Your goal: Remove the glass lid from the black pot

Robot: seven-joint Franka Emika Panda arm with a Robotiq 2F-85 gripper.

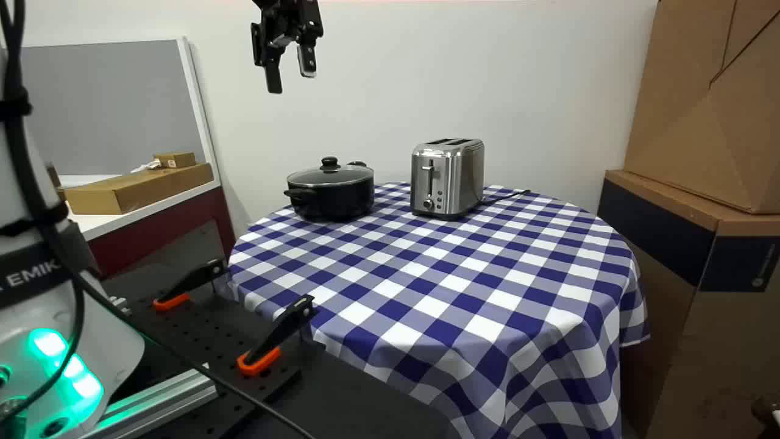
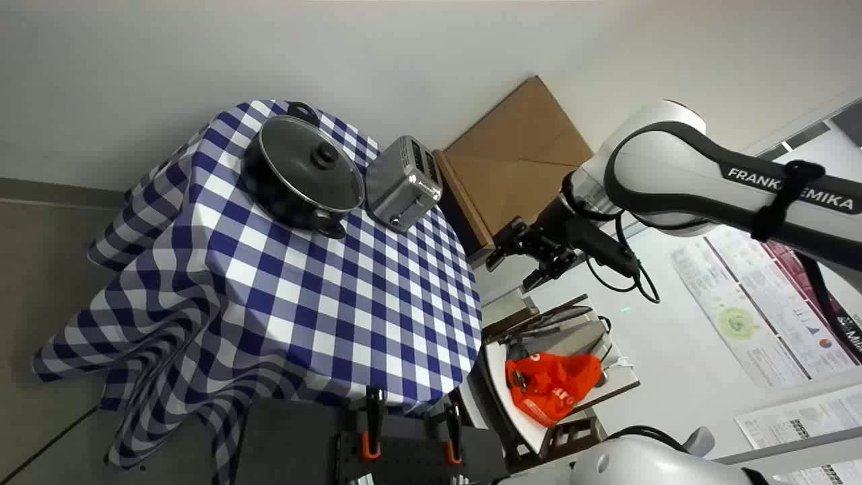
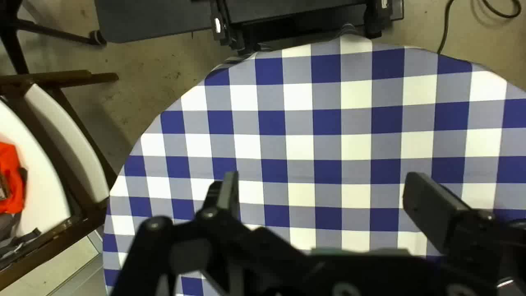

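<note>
Glass lid [image 2: 304, 166] on round black pot [image 1: 336, 202]; jaws wide apart above checked cloth [image 3: 328, 148]

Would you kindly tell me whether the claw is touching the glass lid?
Apart: in an exterior view, the claw hangs higher than the glass lid, with a stretch of wall showing plainly between them.

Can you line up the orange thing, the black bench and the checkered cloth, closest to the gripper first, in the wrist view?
From the gripper:
1. checkered cloth, right underneath
2. black bench, at the picture's top
3. orange thing, at the left edge
</note>
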